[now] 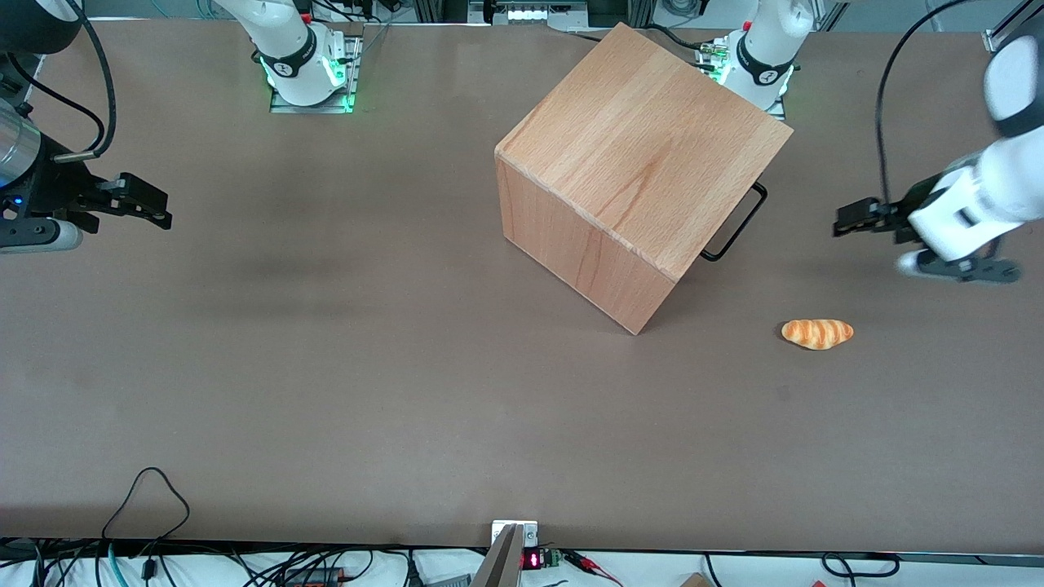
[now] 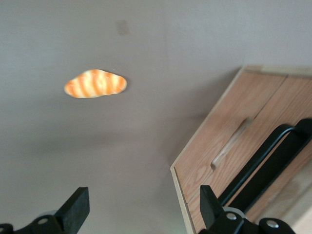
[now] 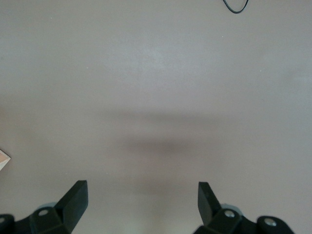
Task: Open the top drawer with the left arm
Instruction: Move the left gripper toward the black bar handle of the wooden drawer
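A brown matte table [image 1: 326, 367] carries every item; cables and electronics line its edge nearest the front camera.

The largest item, and the reference for all positions below, is a wooden cube cabinet [image 1: 644, 155] standing on the table, rotated so that one vertical corner points toward the front camera. Its drawer face is turned toward the working arm's end of the table.

The top drawer [image 2: 273, 146] sits in the cabinet with its pale plank front flush with the cabinet face; it appears shut. Its black bar handle [image 1: 738, 224] projects from the cabinet on the side facing the working arm. In the left wrist view the handle [image 2: 273, 156] is a black bar standing off the wood front, with a recessed notch in the plank beside it.

The left arm [image 1: 991, 187], with white rounded links, reaches in from the working arm's end of the table, well apart from the cabinet.

The hand [image 1: 848, 218] is black, held above the table and pointing at the cabinet's drawer face, apart from the handle. In the left wrist view its two fingers [image 2: 78, 207] are spread wide with nothing between them, touching nothing.

A small orange-striped bread roll [image 1: 817, 333] lies on the table, nearer the front camera than the handle, apart from the cabinet.
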Robot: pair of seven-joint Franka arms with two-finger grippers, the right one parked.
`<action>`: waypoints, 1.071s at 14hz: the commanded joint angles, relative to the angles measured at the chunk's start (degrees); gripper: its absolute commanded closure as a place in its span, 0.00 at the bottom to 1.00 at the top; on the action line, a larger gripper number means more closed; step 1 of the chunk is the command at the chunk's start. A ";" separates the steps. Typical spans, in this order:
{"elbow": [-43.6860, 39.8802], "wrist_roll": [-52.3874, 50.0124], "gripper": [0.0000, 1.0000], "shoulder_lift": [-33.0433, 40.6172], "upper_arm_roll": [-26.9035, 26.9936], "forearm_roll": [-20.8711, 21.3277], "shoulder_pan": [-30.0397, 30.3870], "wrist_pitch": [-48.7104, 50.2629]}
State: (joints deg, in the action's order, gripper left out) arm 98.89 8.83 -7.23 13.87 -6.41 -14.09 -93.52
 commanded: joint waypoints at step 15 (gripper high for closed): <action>13.35 19.38 0.00 -0.23 -7.81 -7.39 -1.03 -11.42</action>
State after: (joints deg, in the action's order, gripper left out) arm 110.81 25.25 -8.17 6.14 -12.07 -14.95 -103.60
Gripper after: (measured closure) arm 0.000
